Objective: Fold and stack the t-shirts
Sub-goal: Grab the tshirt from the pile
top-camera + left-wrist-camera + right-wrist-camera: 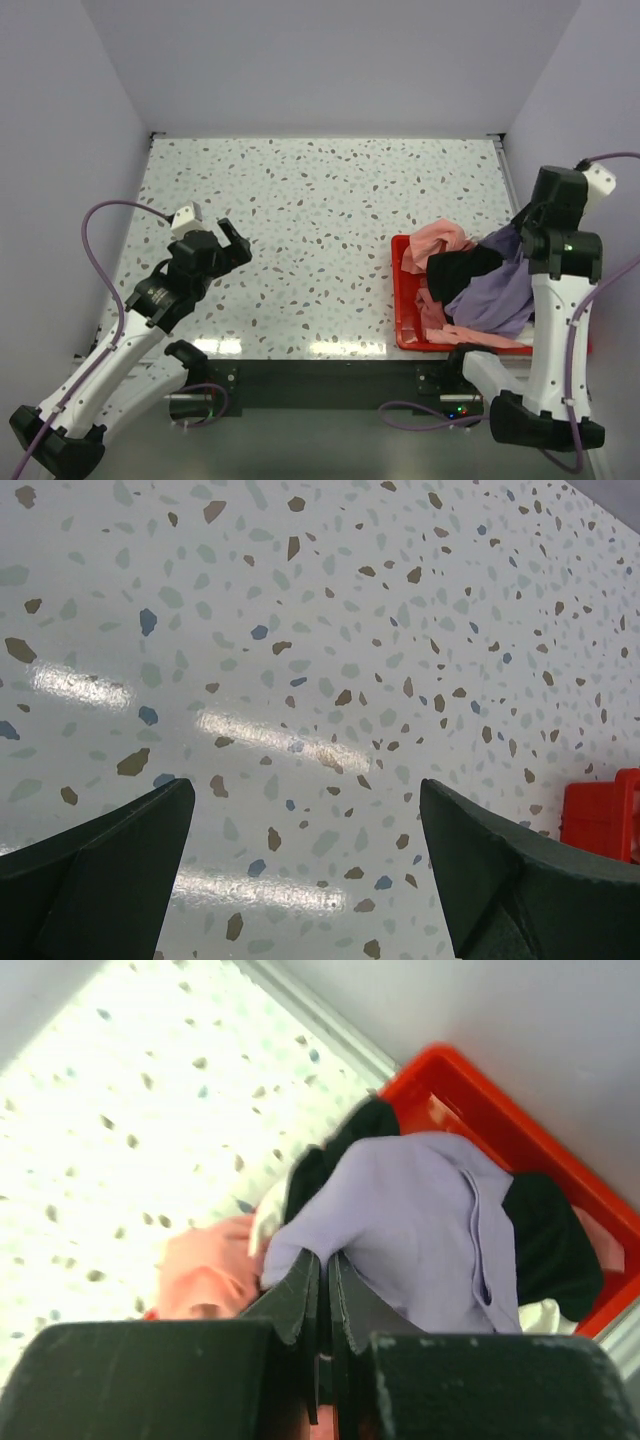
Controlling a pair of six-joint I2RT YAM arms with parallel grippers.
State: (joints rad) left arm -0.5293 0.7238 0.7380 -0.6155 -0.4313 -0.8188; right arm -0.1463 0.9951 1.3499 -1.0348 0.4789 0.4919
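The lavender t-shirt (495, 292) (420, 1220) lies on top of the heap in the red bin (402, 300) (480, 1080), which sits on the right side of the table (320, 200), near its front edge. From above I see one part of the shirt rise out of the pile toward my right gripper (522, 236) (322, 1258). On the right wrist camera that gripper's fingers are pressed together with hardly a gap, and the edge of the lavender cloth runs right into their tips, so I read it as a thin pinch on that shirt. Under and around it lies the black t-shirt (462, 268) (550, 1245), showing on both sides of the lavender one. The salmon-pink t-shirt (440, 238) (205, 1270) is bunched at the far left part of the bin and spills over its rim there, with more pink showing lower down along the bin's left wall. A scrap of white cloth (545, 1317) peeks out beneath the black shirt near the bin wall; I cannot tell more of it. My left gripper (237, 243) (305, 785) is well apart from all this, over the left side of the table. Its jaws are spread wide with nothing between them, and its wrist camera shows only the speckled tabletop (300, 630) below, with a corner of the red bin (600, 815) at the right edge.
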